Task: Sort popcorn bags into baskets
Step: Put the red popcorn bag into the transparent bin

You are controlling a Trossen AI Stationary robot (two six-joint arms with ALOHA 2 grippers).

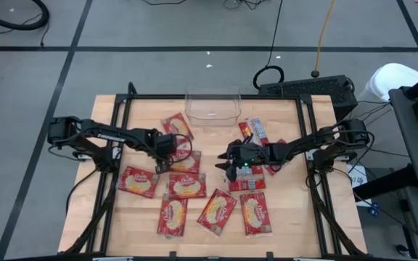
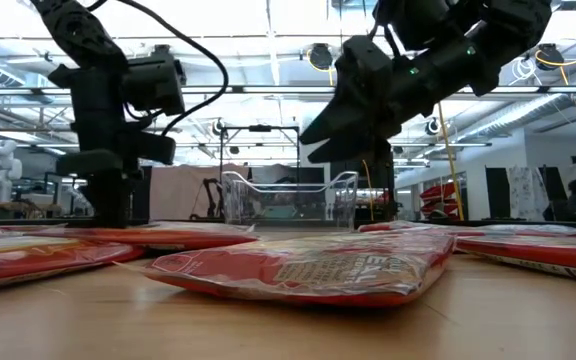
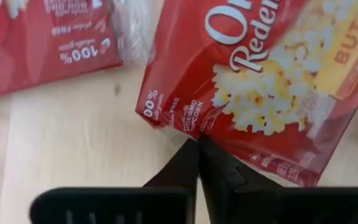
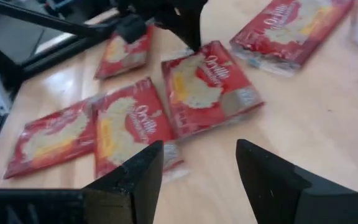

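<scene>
Nearest to us in the low view lies one popcorn bag (image 2: 308, 268), flat on the wooden table (image 2: 268, 330), its red front and printed panel facing up; more red bags lie flat to either side of it. From above we count about a dozen bags scattered over the middle and near half of the table (image 1: 289, 225); most show the yellow popcorn picture, and one beside the right arm shows a white and blue printed back (image 1: 257, 131). At the far edge stands the clear basket (image 1: 212, 106), upright and well apart from both grippers; it is empty.

We see the left gripper (image 1: 167, 147) down among the bags left of centre; in its wrist view its two dark fingers (image 3: 194, 168) are pressed together at the corner edge of a bag with popcorn and large white lettering (image 3: 272, 81); we cannot tell whether they pinch the bag's edge or merely touch it. Another bag (image 3: 48, 43) lies just beside it.

We see the right gripper (image 1: 232, 164) held above the table near the centre, its fingers (image 4: 135, 174) about half open with nothing between them; beneath and ahead of it in its wrist view lie several bags, the closest (image 4: 207, 87) face up on the bare wood.
</scene>
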